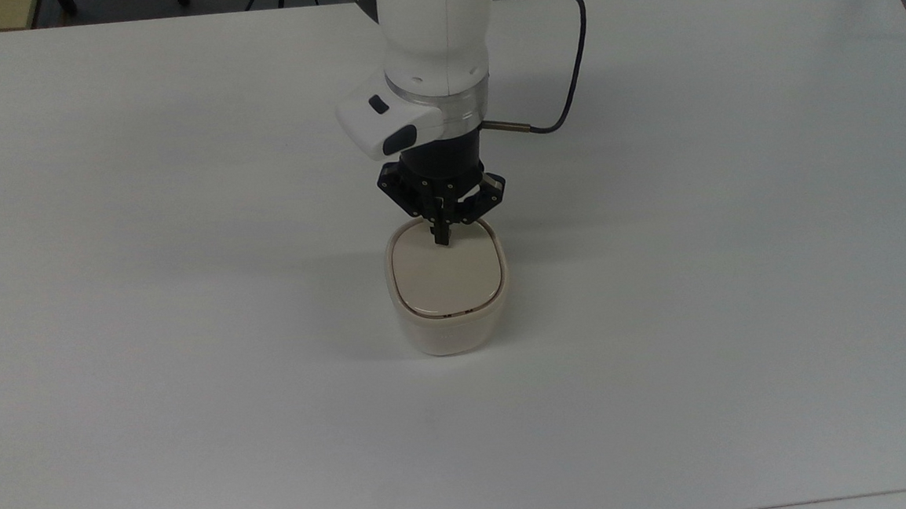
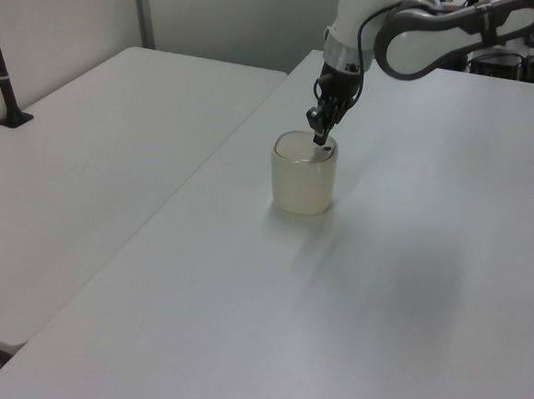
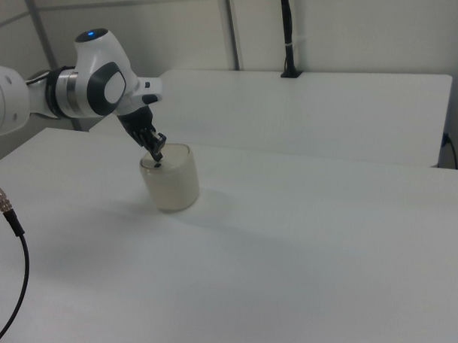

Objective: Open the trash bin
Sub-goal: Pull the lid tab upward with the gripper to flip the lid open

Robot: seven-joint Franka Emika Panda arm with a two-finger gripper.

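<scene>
While shut, with its beige lid [image 1: 445, 275] lying flat and flush in the rim, stands the bin [image 1: 450, 321] upright near the middle of the table [image 1: 188, 302], well apart from every edge. Hidden under the claw [image 1: 442, 239], at the lid's far edge in the top view, sits whatever catch the lid may carry; cannot make it out there. Comes down at a slant from the far side, fingers pressed together into one narrow tip, gripping nothing, tip at or just over the lid near that far edge. Cannot tell from the left view or the right view whether touching or a hair above.

Looks like the pressing step: closed tip lined up to push on the lid's far edge and so release it. Calls next, by that reading, for a short, straight downward push, kept on the spot, then a lift clear so the lid can swing up. Too much force, or a push off to one side, might tip or slide so light a bin.

Plain white and bare around the bin. Beyond, in the left view's left, a second white table [image 2: 95, 149] butted alongside, a dark post [image 2: 2, 68] clamped at its edge. Behind, pale partition walls [image 3: 344, 24], with a black cable [image 1: 567, 66] trailing from the wrist.
</scene>
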